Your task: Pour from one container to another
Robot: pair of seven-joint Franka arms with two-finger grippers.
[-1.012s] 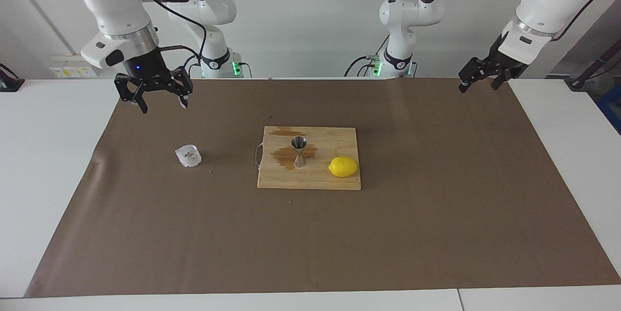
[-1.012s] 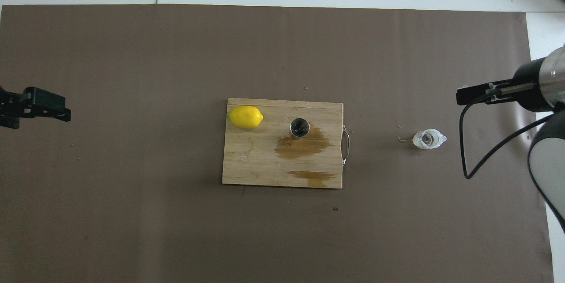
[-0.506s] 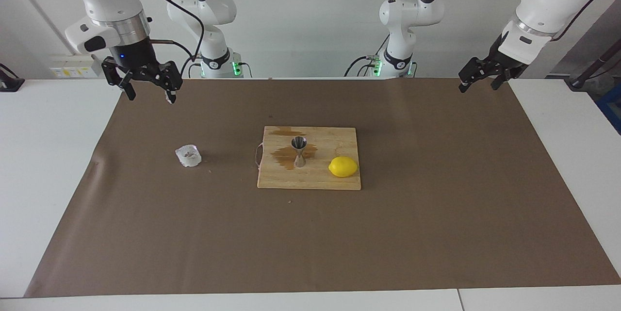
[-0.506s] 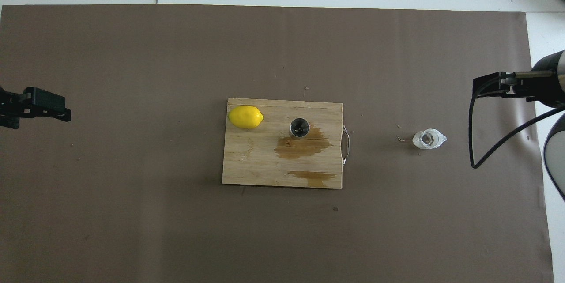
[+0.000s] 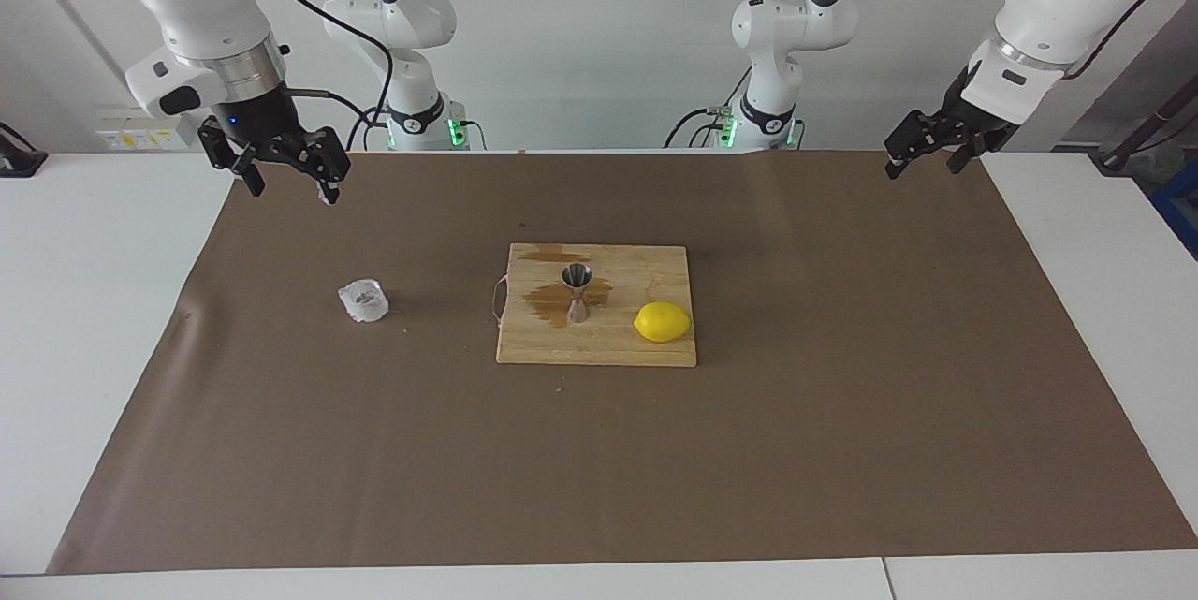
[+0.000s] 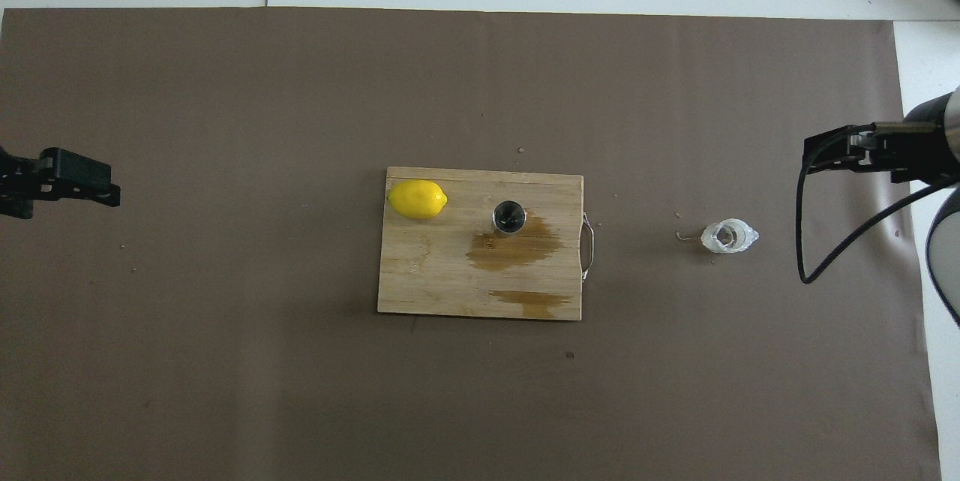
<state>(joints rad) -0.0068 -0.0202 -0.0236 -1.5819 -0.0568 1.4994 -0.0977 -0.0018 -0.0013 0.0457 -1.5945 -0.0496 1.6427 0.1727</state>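
Small clear faceted glass cup (image 5: pixel 363 301): upright on brown paper, facing view left of centre; likely light, slippery, fragile; grip sidewalls.
Silver hourglass steel jigger (image 5: pixel 577 292): upright on wooden board (image 5: pixel 599 347), centre.
Right gripper (image 5: pixel 284 177): upper left, raised, spread, empty.
Left gripper (image 5: pixel 925 151): upper right, waiting, finger state unreadable.

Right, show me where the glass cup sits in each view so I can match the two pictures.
Facing view: the glass cup stands on the brown paper toward the right arm's end, level with the cutting board.
Overhead view: the same cup sits beside the board's metal handle, with a gap between them.
Shared landmark: the lemon lies on the board at its other end from the cup.
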